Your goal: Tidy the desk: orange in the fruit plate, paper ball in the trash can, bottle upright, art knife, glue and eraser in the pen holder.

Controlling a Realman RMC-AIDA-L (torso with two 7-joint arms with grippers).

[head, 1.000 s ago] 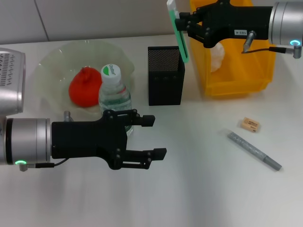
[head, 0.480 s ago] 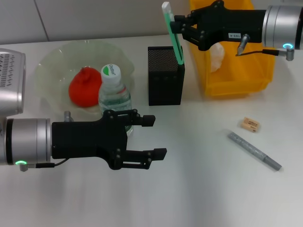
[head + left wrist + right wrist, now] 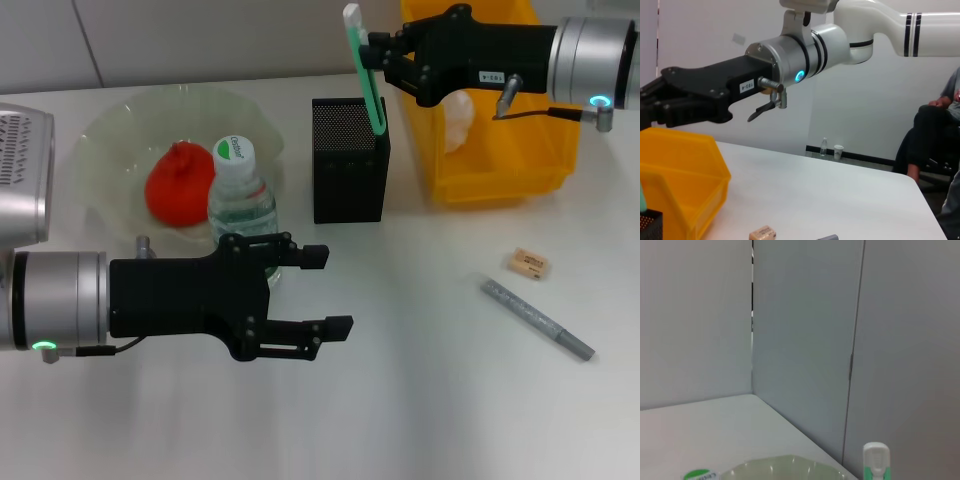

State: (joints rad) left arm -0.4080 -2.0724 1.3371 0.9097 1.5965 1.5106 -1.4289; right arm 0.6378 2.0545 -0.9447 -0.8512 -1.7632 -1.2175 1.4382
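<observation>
A white desk (image 3: 420,400) against a pale wall fills the head view. At upper right the right gripper (image 3: 378,58) pinches a green-and-white art knife (image 3: 364,70), whose lower end hangs over the black mesh pen holder (image 3: 350,175) at upper centre. Behind that arm stands the yellow trash can (image 3: 500,160) with the white paper ball (image 3: 458,118) inside. At upper left the fruit plate (image 3: 110,140) holds the orange (image 3: 180,186), and the bottle (image 3: 241,195) stands upright at its near edge. The left gripper (image 3: 320,290) hovers at lower left, fingers spread wide, holding nothing. At right centre lie the eraser (image 3: 528,263) and, just below it, a grey glue stick (image 3: 538,320). In the left wrist view the right arm crosses the upper left over the bin, with the eraser at the bottom edge and a seated person (image 3: 940,125) at far right. The right wrist view shows grey wall panels, the knife's white top at lower right, and the plate's rim and bottle cap along the bottom.
</observation>
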